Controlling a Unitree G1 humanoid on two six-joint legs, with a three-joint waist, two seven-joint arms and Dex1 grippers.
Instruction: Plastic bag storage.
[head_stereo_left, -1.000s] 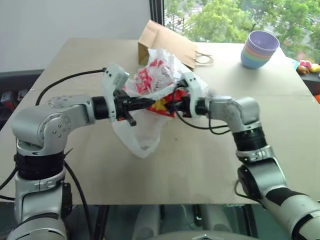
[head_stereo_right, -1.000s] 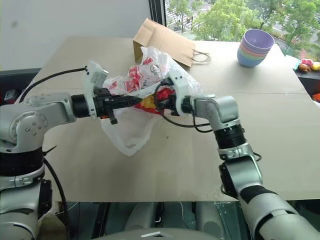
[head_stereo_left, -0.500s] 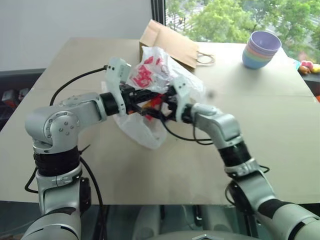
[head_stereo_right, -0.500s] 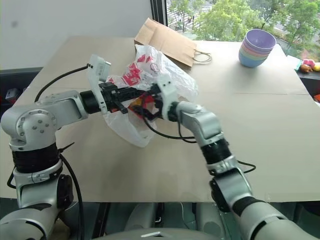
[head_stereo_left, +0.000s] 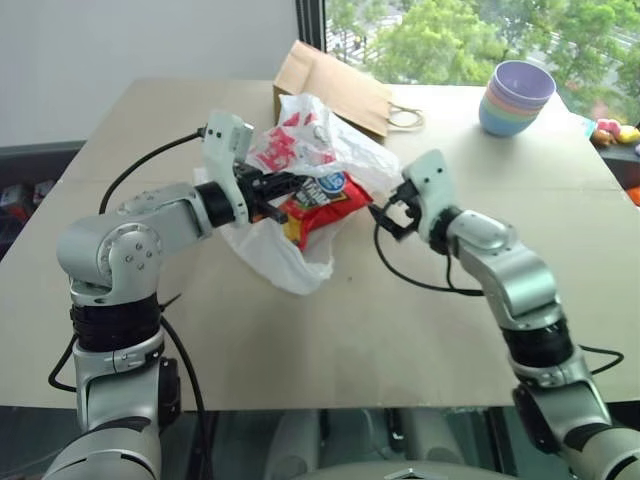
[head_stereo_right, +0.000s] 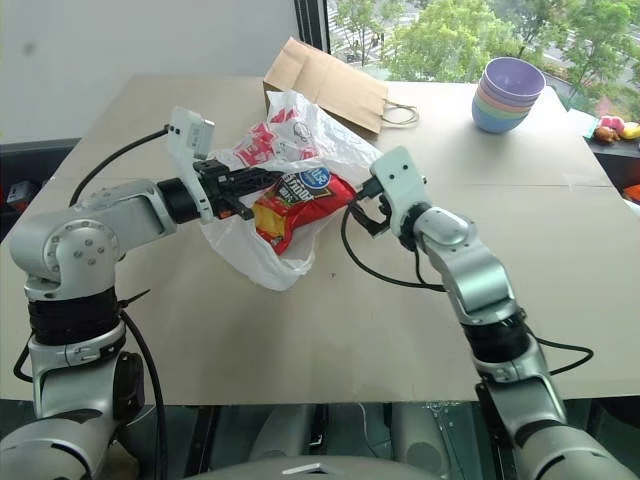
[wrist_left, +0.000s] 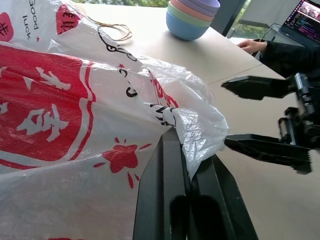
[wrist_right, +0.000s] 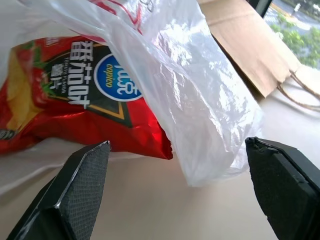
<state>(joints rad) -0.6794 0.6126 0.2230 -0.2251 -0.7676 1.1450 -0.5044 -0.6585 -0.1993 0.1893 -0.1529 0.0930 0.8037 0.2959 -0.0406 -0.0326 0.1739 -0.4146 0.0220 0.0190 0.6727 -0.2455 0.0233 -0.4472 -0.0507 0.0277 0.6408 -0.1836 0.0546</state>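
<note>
**A:** Two grippers up. Left gripper (wrist_left: 186, 165) is clamped on a fold of the plastic bag (head_stereo_left: 320, 145), holding it just above the table (head_stereo_left: 400, 330). Right gripper (head_stereo_left: 392, 212) has its fingers spread wide, nothing between them, just beside the bag's right edge.

**B:** And the red snack packet (head_stereo_right: 295, 205)?

**A:** Sticking out from under the film, lying on the bag's lower part. Brown paper bag (head_stereo_left: 335, 85) sits behind, stacked bowls (head_stereo_left: 515, 97) well apart at the far right.

**B:** Step?

**A:** Looks like mid-regrasp, one-handed hold. Storage not done.

**B:** Next?

**A:** My guess: right needs a fresh pinch on the loose film near the packet. Film is slippery, so a thin fold could slide out.
</note>
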